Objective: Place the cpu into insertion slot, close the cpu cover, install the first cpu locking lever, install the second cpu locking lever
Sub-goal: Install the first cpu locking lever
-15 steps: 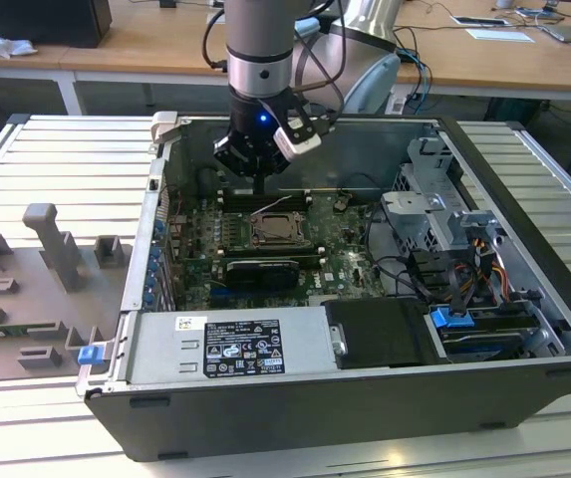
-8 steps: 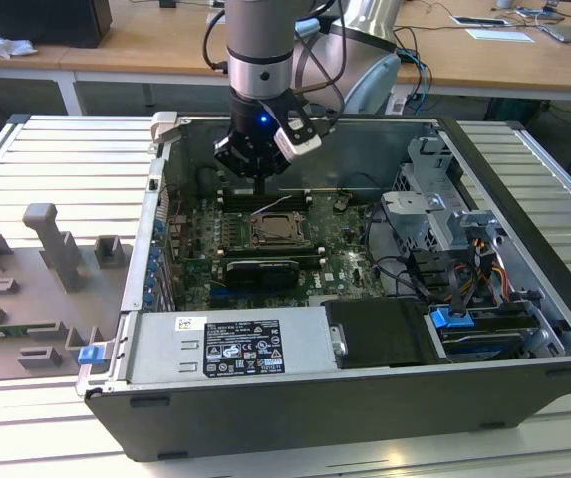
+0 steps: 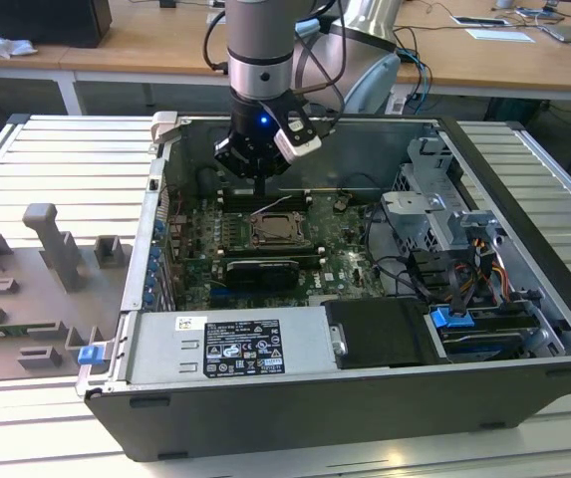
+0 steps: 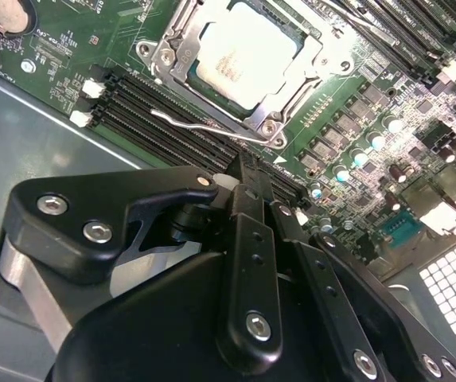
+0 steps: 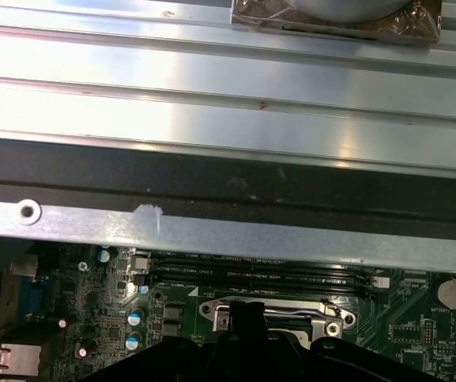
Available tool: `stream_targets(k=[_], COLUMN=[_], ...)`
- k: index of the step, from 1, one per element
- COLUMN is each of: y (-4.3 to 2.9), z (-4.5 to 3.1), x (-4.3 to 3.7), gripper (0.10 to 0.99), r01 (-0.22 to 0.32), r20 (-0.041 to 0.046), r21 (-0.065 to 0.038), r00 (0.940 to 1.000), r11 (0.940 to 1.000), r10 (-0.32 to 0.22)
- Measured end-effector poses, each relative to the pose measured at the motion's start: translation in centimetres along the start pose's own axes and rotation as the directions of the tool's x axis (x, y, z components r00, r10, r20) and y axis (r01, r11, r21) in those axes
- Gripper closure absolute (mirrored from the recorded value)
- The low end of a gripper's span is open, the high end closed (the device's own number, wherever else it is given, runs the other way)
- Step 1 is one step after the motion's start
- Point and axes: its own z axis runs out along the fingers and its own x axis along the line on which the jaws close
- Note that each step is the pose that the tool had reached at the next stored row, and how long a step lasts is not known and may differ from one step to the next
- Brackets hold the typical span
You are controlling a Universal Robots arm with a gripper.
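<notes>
Lying flat, metal top upward, the cpu (image 4: 243, 60) sits near the closed, empty pincer (image 4: 247, 181).

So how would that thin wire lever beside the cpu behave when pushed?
The lever is a thin bent metal rod, so it is probably stiff yet springy. One end seems anchored at a corner of the cover, so it would likely swing rather than slide. Its smooth, narrow surface could let whatever pushes it slip off.
</notes>
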Motion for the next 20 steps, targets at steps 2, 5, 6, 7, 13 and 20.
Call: stream_targets(k=[2, 5, 6, 7, 13, 20], y=[0.00, 0.00, -0.02, -0.03, -0.14, -0.17], z=[0.01, 0.08, 0.12, 0.16, 0.73, 0.93], x=[0.00, -0.04, -0.09, -0.13, -0.74, -0.92], gripper=[0.980, 0.980, 0.980, 0.980, 0.980, 0.980], r01=[0.000, -0.001, -0.002, -0.004, -0.011, -0.015], r20=[0.0000, 0.0004, 0.0005, 0.0007, 0.0025, 0.0028], r21=[0.000, 0.000, -0.002, -0.008, -0.024, -0.024], r00=[1.0000, 1.0000, 1.0000, 1.0000, 0.9999, 0.9999], r11=[1.0000, 1.0000, 1.0000, 1.0000, 0.9996, 0.9996], r10=[0.000, 0.001, 0.002, 0.004, 0.011, 0.015])
